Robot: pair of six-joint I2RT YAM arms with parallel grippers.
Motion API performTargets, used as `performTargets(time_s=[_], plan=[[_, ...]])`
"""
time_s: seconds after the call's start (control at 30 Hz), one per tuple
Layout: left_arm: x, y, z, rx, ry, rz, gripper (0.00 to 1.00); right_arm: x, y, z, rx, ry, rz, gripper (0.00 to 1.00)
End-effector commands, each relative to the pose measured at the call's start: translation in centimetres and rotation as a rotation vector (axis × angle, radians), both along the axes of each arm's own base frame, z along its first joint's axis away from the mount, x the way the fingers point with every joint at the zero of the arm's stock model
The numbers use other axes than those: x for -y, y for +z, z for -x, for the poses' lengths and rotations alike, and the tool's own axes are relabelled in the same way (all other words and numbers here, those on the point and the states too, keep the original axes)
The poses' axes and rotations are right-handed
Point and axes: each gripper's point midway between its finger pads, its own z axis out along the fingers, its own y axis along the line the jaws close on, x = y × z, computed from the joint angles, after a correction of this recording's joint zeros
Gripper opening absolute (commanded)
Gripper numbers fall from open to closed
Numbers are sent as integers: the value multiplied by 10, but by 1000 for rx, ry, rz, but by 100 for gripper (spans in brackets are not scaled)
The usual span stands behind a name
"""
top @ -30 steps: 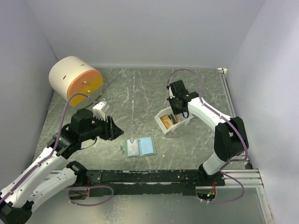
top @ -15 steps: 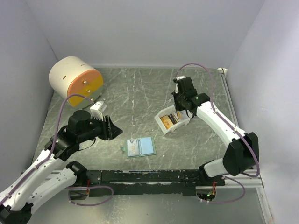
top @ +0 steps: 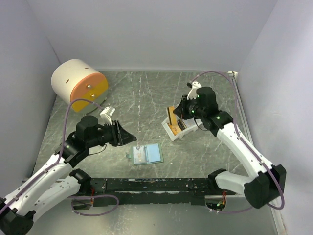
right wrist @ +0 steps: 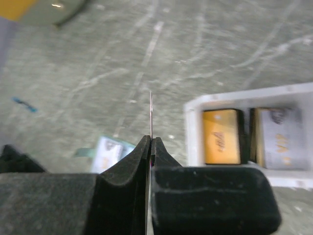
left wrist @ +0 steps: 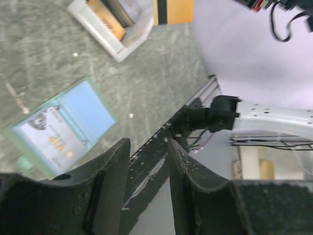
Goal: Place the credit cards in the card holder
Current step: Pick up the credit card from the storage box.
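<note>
Right gripper (right wrist: 150, 143) is clamped tight on one orange-gold card (top: 171, 114). It pinches the card near one end. The right wrist view shows the card edge-on, sticking out past the fingertips. The card hangs in the air just over the left end of the white tray (top: 190, 131), clear of the table (top: 146, 98). The other cards (right wrist: 221, 137) sit in the tray, at least one orange and one grey.

The card holder (top: 147, 153) lies open and flat on the table, well apart from the tray, toward the near edge between the two arms. Its inside is pale blue, and a printed card appears to sit in its left half. Left gripper (left wrist: 146, 161) hovers near the card holder's left side, with its jaws apart and nothing in them.

Handling, judged from this:
- **Held card:** it looks light and thin, stiff with a little flex, and slick on both faces.
- **Grip:** the end pinch suits it, since the long free end can lead into a pocket. The card could pivot or slip in the pinch if its edge catches.
- **Card holder:** it looks light and soft, so it will likely slide or fold when pushed.
- **Left gripper:** best used to pin down a bare edge or the half not being filled, away from the pocket mouth.
- **Approach:** the pocket mouth is probably tight, so bring the card in at a shallow angle, corner first.
</note>
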Motion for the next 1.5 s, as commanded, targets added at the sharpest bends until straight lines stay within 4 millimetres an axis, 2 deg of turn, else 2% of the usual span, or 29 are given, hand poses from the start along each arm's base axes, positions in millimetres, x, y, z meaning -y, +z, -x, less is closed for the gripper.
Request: performTargets(time_s=[0.0, 0.1, 0.2, 0.33, 0.63, 0.83, 0.9, 1.03, 1.13, 1.3, 1.33, 1.4, 1.47], plan=[[25, 41, 4, 14, -82, 210, 49, -41, 42, 31, 23, 151, -327, 0], [35, 40, -2, 12, -114, 214, 54, -57, 52, 50, -2, 216, -507, 0], [45, 42, -7, 17, -153, 241, 58, -64, 55, 64, -30, 251, -635, 0], [55, 32, -17, 11, -177, 238, 61, -66, 56, 73, -48, 269, -715, 0], [76, 24, -19, -9, -267, 328, 60, -73, 55, 86, -102, 306, -812, 0], [77, 4, -26, -38, -241, 269, 49, -74, 55, 90, -109, 321, -823, 0], [75, -2, -26, -39, -230, 248, 41, -74, 54, 91, -114, 328, -813, 0], [74, 0, -22, -21, -253, 259, 27, -74, 53, 92, -118, 334, -807, 0], [75, 7, -16, -8, -282, 293, 27, -76, 47, 95, -142, 347, -811, 0], [76, 13, -13, -3, -299, 319, 38, -78, 38, 97, -163, 344, -818, 0], [76, 13, -14, -4, -298, 318, 35, -78, 38, 97, -165, 342, -816, 0], [77, 13, -13, -1, -306, 326, 19, -79, 37, 97, -162, 341, -811, 0], [77, 13, -13, -4, -306, 327, 12, -80, 36, 97, -164, 341, -804, 0]])
